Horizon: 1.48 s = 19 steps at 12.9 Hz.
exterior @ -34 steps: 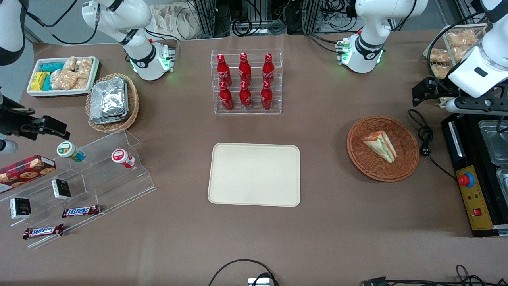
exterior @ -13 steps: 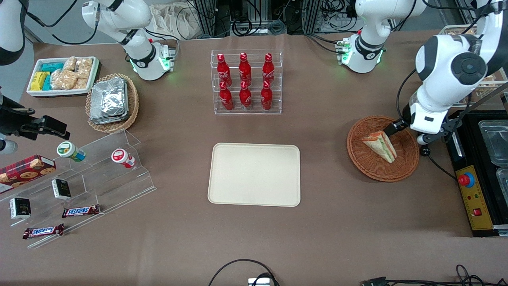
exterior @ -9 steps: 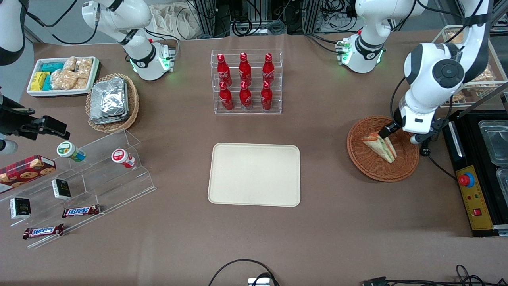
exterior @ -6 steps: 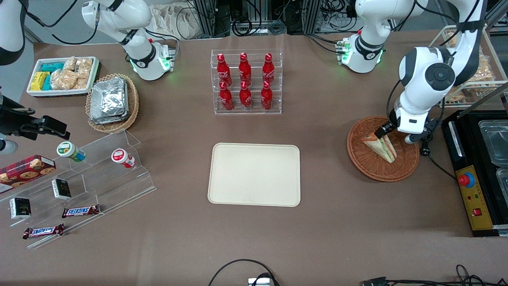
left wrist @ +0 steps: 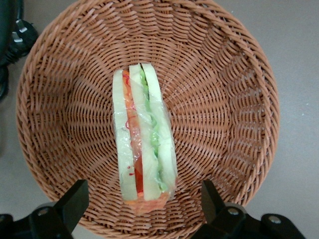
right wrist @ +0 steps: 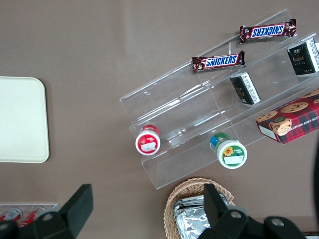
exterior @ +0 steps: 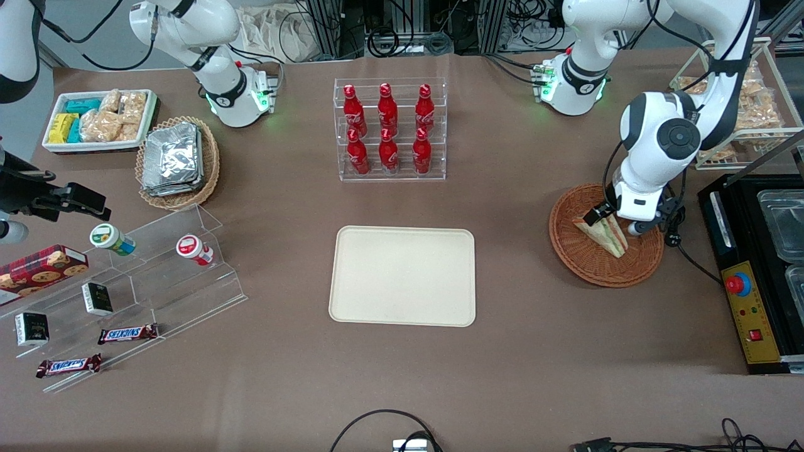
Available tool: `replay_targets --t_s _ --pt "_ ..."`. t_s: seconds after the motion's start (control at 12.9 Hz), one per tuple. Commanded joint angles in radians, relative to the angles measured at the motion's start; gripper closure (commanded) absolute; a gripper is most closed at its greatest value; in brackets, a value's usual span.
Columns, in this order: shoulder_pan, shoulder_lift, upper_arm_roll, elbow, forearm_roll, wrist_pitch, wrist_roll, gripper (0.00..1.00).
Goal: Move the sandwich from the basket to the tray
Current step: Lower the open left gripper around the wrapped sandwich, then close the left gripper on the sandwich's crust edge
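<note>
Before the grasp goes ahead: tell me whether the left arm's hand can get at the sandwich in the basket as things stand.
Probably yes. The hand hangs open just above the sandwich, its fingers spread wider than the wedge. The sandwich lies alone in the shallow basket, with nothing on it or beside it.

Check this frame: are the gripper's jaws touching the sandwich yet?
Apart. In the left wrist view the gripper is open over the basket, and bare wicker shows between each jaw and the sandwich.

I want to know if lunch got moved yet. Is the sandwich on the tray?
No, the sandwich lies in the basket, with the open gripper just above it, and the tray holds nothing.
</note>
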Motion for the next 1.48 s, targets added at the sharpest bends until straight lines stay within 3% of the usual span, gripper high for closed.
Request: replay_targets --t_s 0.0,0.47,0.7,0.86,1.01,1.09,1.24,1.4 --pt "0.001 0.012 0.001 -0.015 0.018 0.046 -0.026 0.00" --pt "0.003 0.062 0.006 -0.013 0.018 0.107 -0.023 0.00" --pt "0.024 0.085 0.007 -0.010 0.087 0.124 -0.025 0.06" --pt "0.027 0.101 0.007 -0.007 0.090 0.138 -0.023 0.29" --pt "0.027 0.102 0.007 -0.009 0.090 0.138 -0.023 0.65" --pt "0.027 0.101 0.007 -0.009 0.090 0.138 -0.023 0.75" --pt "0.027 0.101 0.007 -0.007 0.090 0.138 -0.026 0.88" --pt "0.027 0.093 0.007 -0.006 0.090 0.132 -0.023 0.94"
